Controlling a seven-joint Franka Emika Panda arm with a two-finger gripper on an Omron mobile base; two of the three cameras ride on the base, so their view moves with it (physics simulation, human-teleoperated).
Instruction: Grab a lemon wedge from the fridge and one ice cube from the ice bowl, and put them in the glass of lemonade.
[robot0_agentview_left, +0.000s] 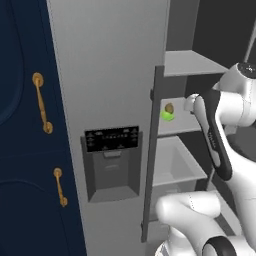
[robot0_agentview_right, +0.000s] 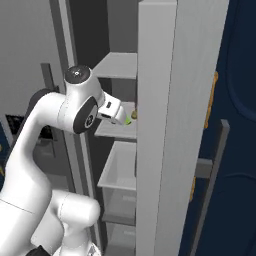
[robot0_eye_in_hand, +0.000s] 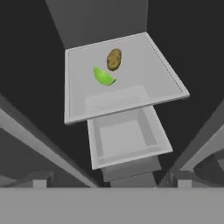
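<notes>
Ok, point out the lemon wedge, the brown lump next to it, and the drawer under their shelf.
lemon wedge (robot0_eye_in_hand: 103, 77), hand view, middle of its green face.
brown lump (robot0_eye_in_hand: 113, 59), hand view, its centre.
drawer (robot0_eye_in_hand: 124, 136), hand view, its bare floor.

White arm (robot0_agentview_right: 45, 130) raised and bent forward, gripper (robot0_agentview_right: 122, 116) open (jaws wide)

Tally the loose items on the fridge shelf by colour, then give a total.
Yellow-green: 1, the lemon wedge
Brown: 1, the small lump beside it
Total: 2, both on the same grey shelf
</notes>
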